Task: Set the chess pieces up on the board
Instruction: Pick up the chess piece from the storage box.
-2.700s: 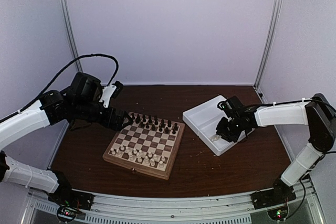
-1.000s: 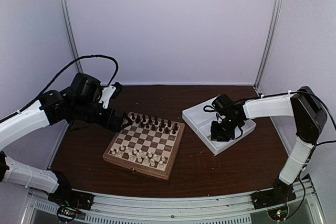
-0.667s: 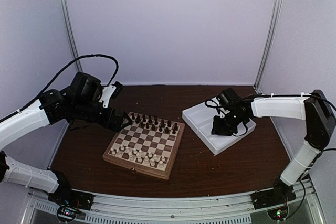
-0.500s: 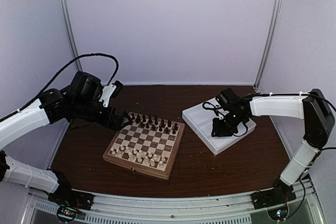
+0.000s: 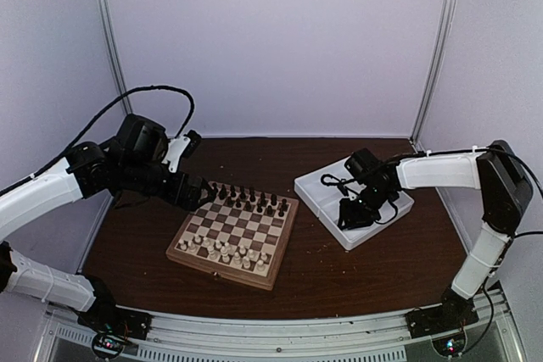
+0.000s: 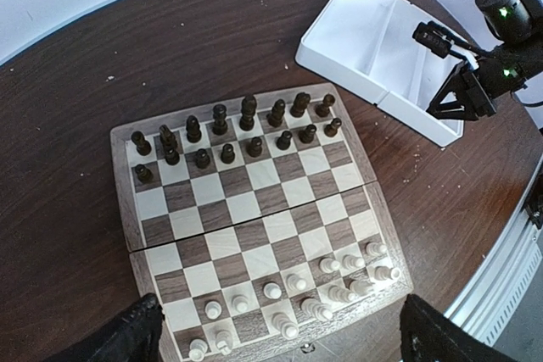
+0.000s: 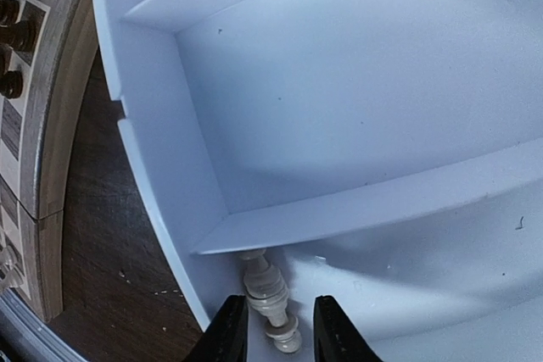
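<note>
The board (image 5: 222, 270) lies mid-table. Cream chess pieces (image 6: 297, 281) fill its near rows and dark pieces (image 6: 246, 125) its far rows. One more cream piece (image 7: 265, 286) lies on its side in a corner of the white tray (image 7: 161, 167), against a divider. My right gripper (image 7: 280, 328) points down into that corner, and its fingers stand on either side of the piece with a gap left on one side. The same gripper shows over the tray's near-left part (image 5: 352, 214). My left gripper (image 5: 204, 192) hovers wide open above the board's far-left corner, holding nothing.
The white tray (image 5: 322, 188) has divider walls and sits right of the board, at an angle. The board's wooden frame (image 7: 42, 125) is close to the tray's left wall. White walls enclose the table on three sides.
The right gripper has shifted left inside the tray, only a short way, settling over the lying cream piece. The left arm has barely moved.
</note>
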